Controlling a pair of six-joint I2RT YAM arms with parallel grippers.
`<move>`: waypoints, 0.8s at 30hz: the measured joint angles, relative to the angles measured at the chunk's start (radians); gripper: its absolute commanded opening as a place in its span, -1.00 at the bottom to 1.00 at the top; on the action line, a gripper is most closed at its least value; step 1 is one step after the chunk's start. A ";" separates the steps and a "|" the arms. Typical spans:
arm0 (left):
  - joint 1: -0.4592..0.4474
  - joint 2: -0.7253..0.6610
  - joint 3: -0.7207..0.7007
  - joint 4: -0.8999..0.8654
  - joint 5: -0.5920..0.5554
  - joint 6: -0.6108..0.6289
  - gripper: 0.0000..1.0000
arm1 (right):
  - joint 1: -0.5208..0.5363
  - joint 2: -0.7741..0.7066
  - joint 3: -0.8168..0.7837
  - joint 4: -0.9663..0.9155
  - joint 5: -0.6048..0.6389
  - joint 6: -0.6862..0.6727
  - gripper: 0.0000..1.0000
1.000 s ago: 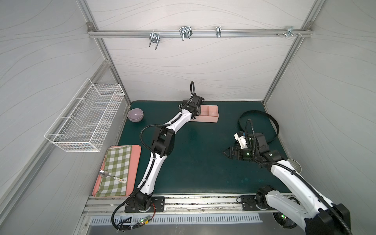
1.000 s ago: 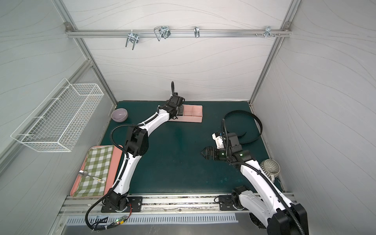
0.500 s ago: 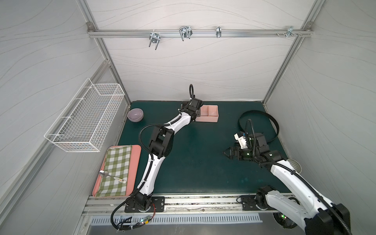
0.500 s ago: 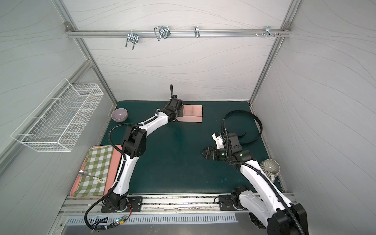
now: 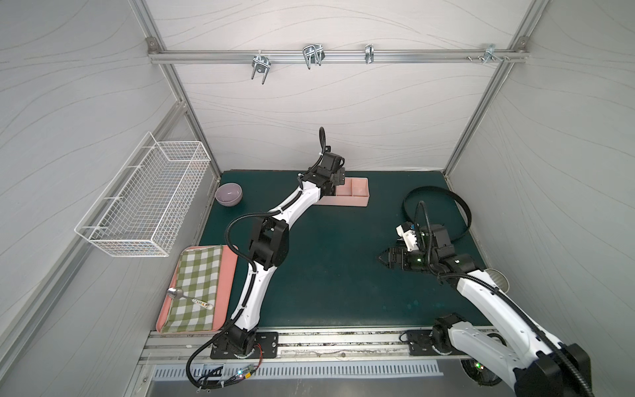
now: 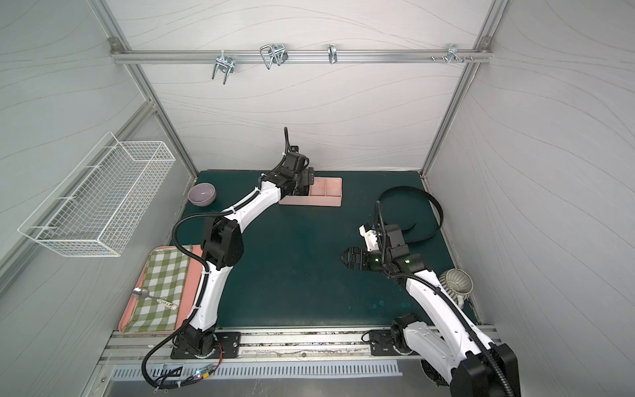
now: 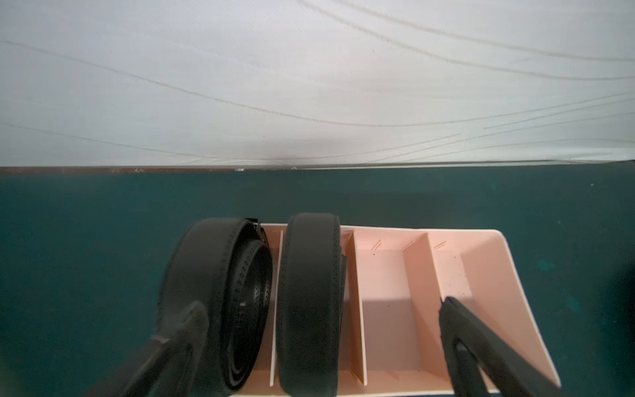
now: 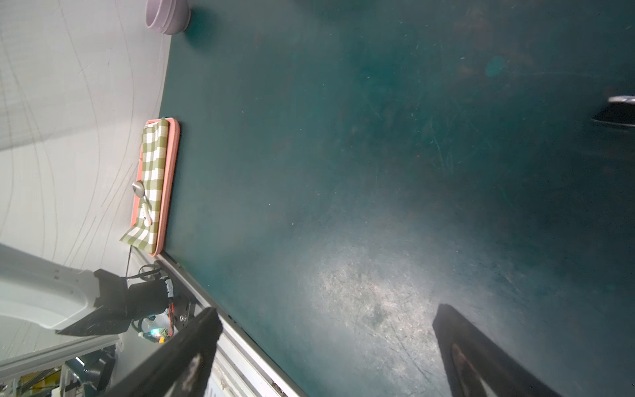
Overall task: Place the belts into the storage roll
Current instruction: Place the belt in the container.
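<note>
No text is readable; the print on the spoon (image 5: 190, 298) is too small to make out.

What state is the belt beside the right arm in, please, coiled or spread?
Spread: the belt lies as one wide open loop on the mat, outside the tray.

1. Left arm (image 5: 299, 201): white shell links between bulky black joint housings. A black ribbed cable (image 5: 227, 237) loops along it.
2. Right arm (image 5: 481, 299): the same white links and black joints, with small green lights (image 5: 416, 260) on its black wrist housing.
3. Each base is black and sits on a black screwed plate (image 5: 269, 344).
4. Fingers (image 7: 481, 343): black, tapered, scuffed pale at the pads.
</note>
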 measured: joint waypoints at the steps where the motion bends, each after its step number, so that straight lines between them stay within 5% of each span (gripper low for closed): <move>1: 0.000 -0.021 0.000 -0.011 0.001 0.000 0.98 | -0.001 0.009 0.004 -0.004 0.012 0.003 0.98; 7: -0.005 -0.285 -0.142 -0.038 0.032 -0.035 0.98 | -0.028 0.097 0.082 -0.037 0.145 0.030 0.98; 16: -0.107 -1.062 -0.967 0.051 0.076 -0.258 0.98 | -0.164 0.436 0.444 -0.090 0.336 0.069 0.98; 24: -0.280 -1.270 -1.406 -0.042 0.153 -0.422 0.98 | -0.299 0.885 0.781 -0.157 0.341 0.010 0.98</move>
